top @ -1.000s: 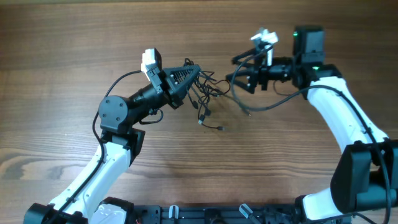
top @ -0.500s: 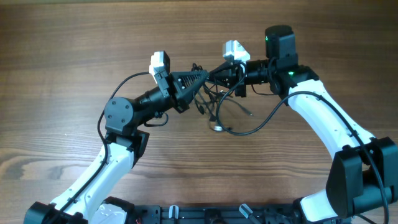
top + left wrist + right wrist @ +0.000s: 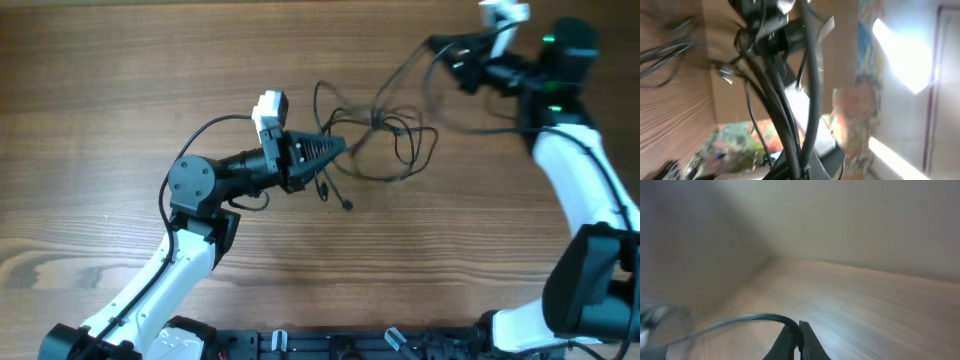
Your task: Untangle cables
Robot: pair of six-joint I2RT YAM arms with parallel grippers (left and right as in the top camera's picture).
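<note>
cables [image 3: 400, 128] strung wider; right tool [image 3: 442, 47] clamped, swung far right

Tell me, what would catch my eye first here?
A loose tangle of thin black cables hangs in the air above the middle of the wooden table. The left tool is shut on its near end at centre. The right tool, up in the far right corner, is shut on one strand and holds it stretched out from the tangle.
</note>
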